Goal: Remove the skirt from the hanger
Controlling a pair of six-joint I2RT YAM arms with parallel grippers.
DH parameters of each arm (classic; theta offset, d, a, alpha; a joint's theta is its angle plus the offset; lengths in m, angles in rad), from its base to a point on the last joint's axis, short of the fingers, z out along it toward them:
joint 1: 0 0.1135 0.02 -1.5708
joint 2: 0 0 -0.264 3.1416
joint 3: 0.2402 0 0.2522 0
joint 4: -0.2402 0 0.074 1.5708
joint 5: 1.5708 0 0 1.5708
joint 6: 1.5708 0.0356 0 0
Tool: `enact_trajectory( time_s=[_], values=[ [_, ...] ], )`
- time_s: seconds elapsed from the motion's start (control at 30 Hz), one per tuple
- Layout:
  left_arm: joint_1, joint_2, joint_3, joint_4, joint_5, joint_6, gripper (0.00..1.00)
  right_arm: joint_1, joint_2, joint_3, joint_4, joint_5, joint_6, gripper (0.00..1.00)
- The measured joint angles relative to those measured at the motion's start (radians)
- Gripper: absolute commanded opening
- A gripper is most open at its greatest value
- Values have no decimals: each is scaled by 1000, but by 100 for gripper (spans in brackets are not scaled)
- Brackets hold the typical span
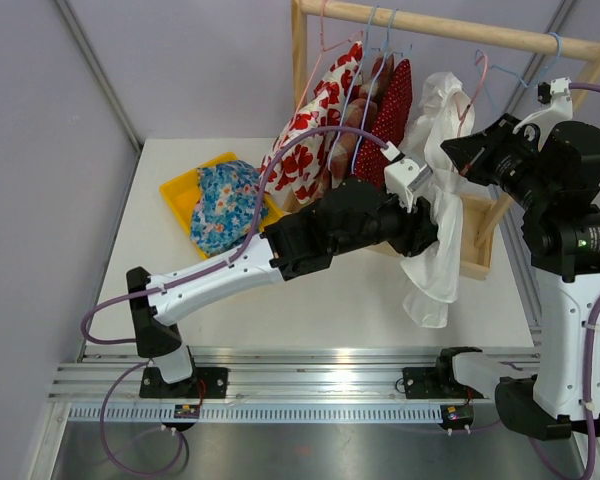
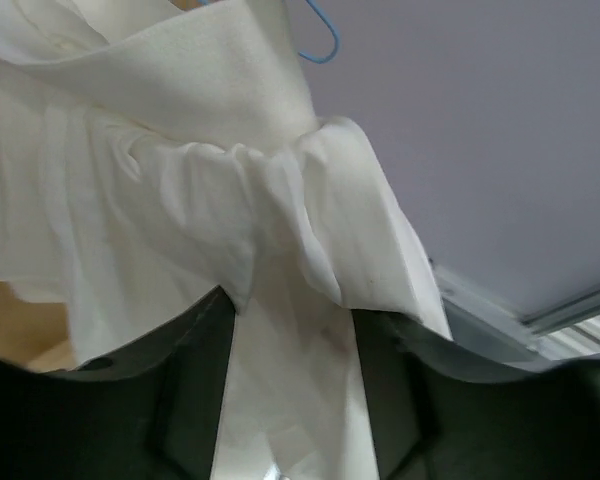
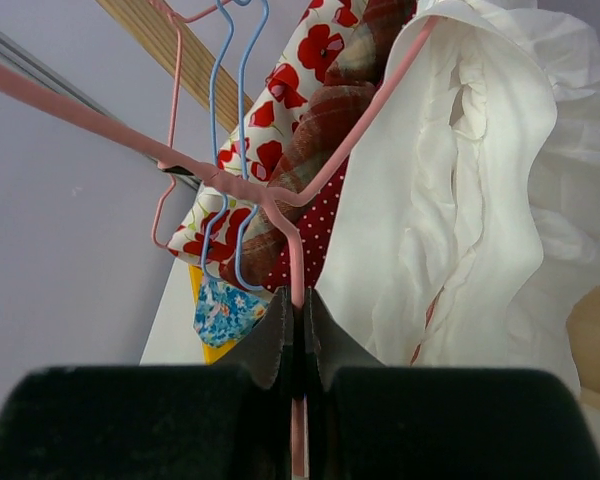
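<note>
A white skirt [image 1: 438, 215] hangs from a pink wire hanger [image 1: 475, 88] at the right end of the wooden rack. My left gripper [image 1: 432, 232] is closing on the white skirt; in the left wrist view the cloth [image 2: 280, 300] is bunched between my two dark fingers [image 2: 195, 385]. My right gripper [image 1: 458, 158] is shut on the pink hanger; in the right wrist view the pink wire [image 3: 296, 255] runs straight down between the closed fingertips [image 3: 278, 335], with the white skirt [image 3: 480, 200] draped to its right.
A wooden rail [image 1: 450, 28] carries several more hangers with red floral, plaid and red dotted skirts [image 1: 340, 120]. A yellow tray [image 1: 180, 190] at the back left holds a blue floral skirt [image 1: 223, 205]. A wooden rack base [image 1: 477, 240] stands behind the white skirt.
</note>
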Motion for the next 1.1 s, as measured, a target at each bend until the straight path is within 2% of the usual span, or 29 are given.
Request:
enact_trajectory(
  time_s=[0.03, 0.07, 0.3, 0.4, 0.63, 0.8, 0.93, 1.1],
  values=[
    [-1, 0, -11, 19, 10, -2, 26, 0, -5, -10, 0, 0, 6, 0],
    [-2, 0, -19, 33, 19, -5, 0, 0, -7, -19, 0, 0, 10, 0],
    [-9, 0, -33, 86, 41, -8, 0, 0, -9, -35, 0, 2, 17, 0],
    [-33, -31, -84, 84, 22, -3, 0, 0, -4, -31, -3, 13, 9, 0],
    [-216, -249, -359, 81, -164, 10, 0, 5, 60, 13, -53, 56, -10, 0],
    [-340, -344, -497, 49, -264, -3, 0, 6, 95, 36, -42, 97, -18, 0],
    [-362, -341, -560, 32, -336, -19, 0, 9, 98, 39, -43, 113, -17, 0],
    [-364, -304, -565, 26, -392, -31, 0, 10, 98, 39, -64, 117, -17, 0]
  ],
)
